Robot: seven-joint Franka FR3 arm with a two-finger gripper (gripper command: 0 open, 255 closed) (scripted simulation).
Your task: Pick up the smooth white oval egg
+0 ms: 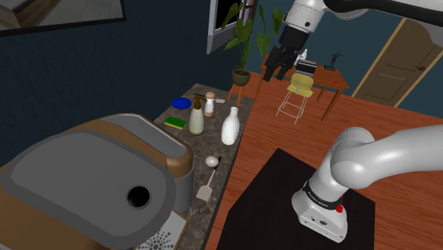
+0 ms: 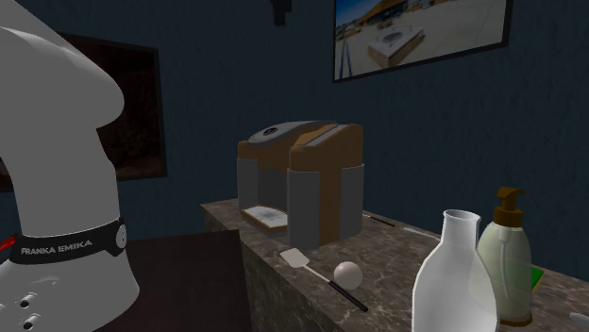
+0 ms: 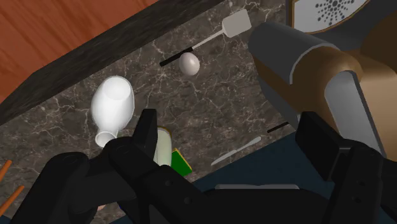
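Claw (image 1: 278, 71) hangs high above the desk (image 1: 204, 140), its 2 fingers apart and empty, giving you an open view downward; the egg (image 1: 211, 162) rests on the desk just beside the spatula (image 1: 205, 190) handle, between the white bottle (image 1: 229, 126) and the brown-grey appliance (image 1: 106, 163); your descent should probably aim there.

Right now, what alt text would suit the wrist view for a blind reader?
A white egg lies by a spatula on a dark marbled counter, beyond the open black jaws. A white bottle and a grey-and-brown machine stand nearby.
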